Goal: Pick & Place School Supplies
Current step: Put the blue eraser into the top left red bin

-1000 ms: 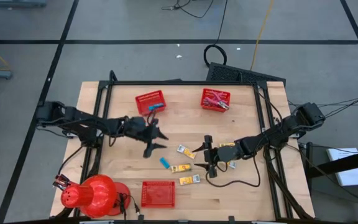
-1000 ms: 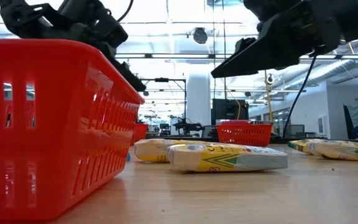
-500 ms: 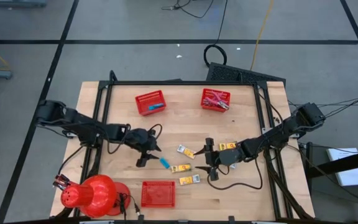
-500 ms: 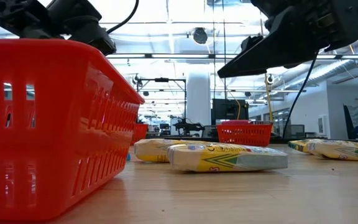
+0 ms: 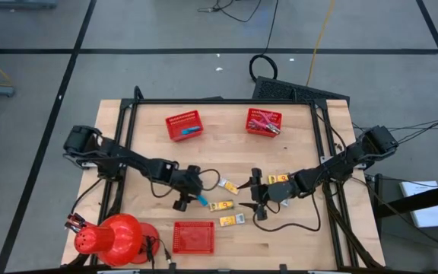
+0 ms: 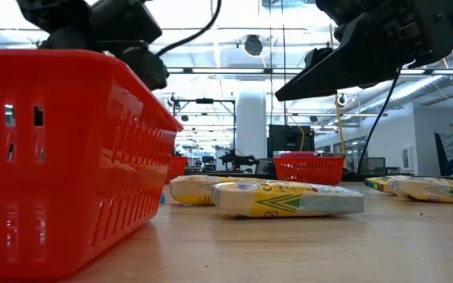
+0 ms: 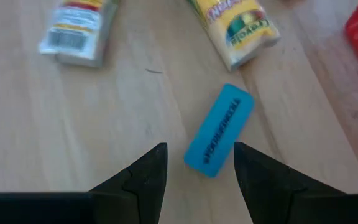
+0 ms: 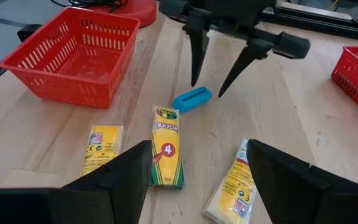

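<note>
Left claw now over the blue eraser.
I have lowered my left gripper [image 7: 196, 163]; its spread fingers straddle the blue eraser [image 7: 220, 130], ungripped. My right gripper [image 5: 255, 194] waits beside it, spread wide.

block [image 5: 201, 199] between left tool [image 5: 191, 196] and packets [image 5: 220, 206] | right tool [image 5: 255, 204] right of packets

I read "Crayola" and big "4" on yellow crayon packet [image 8: 166, 147]. "Crayola" also on packet [image 7: 235, 26] by blue block [image 7: 220, 130]; block's dark print unreadable to me.
</note>
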Robot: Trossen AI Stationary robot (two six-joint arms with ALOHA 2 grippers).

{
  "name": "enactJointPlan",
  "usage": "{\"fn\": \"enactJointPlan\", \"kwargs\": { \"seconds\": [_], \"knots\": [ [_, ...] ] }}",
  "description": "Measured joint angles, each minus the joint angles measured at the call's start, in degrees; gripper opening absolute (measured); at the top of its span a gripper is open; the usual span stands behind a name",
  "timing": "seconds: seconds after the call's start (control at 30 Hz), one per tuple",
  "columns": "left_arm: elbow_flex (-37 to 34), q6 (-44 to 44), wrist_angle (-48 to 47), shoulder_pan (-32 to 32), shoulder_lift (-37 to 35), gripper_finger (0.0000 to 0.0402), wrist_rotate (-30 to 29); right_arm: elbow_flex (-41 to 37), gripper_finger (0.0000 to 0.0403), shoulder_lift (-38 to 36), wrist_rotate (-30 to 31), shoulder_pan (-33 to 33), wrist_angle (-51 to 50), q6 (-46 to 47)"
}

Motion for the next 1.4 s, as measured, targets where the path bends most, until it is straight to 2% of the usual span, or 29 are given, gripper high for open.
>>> {"fn": "enactJointPlan", "kwargs": {
  "seconds": [0.17, 0.53, 0.67, 1.03, 1.4],
  "knots": [
    [2.26, 1.19, -0.71, -0.20, 3.53, 0.0186, 1.04, 0.00, 0.0254, 0.00, 0.02, 0.00, -0.66, 0.66],
    [3.23, 0.84, 0.38, -2.14, 5.91, 0.0185, 0.59, 0.00, 0.0254, 0.00, 0.09, 0.04, -1.01, 0.84],
    [3.25, -0.34, 2.15, -2.37, 6.98, 0.0162, -0.28, 0.00, 0.0254, 0.00, 0.13, 0.04, -0.97, 0.84],
    [3.25, -2.15, 2.91, -2.47, 7.35, 0.0063, -4.13, 0.00, 0.0254, 0.00, 0.11, 0.11, -1.32, 0.83],
    [3.10, -0.77, 4.97, -2.48, 7.30, 0.0063, -10.25, 0.00, 0.0254, 0.00, 0.09, 0.11, -2.20, 0.84]
  ]
}}
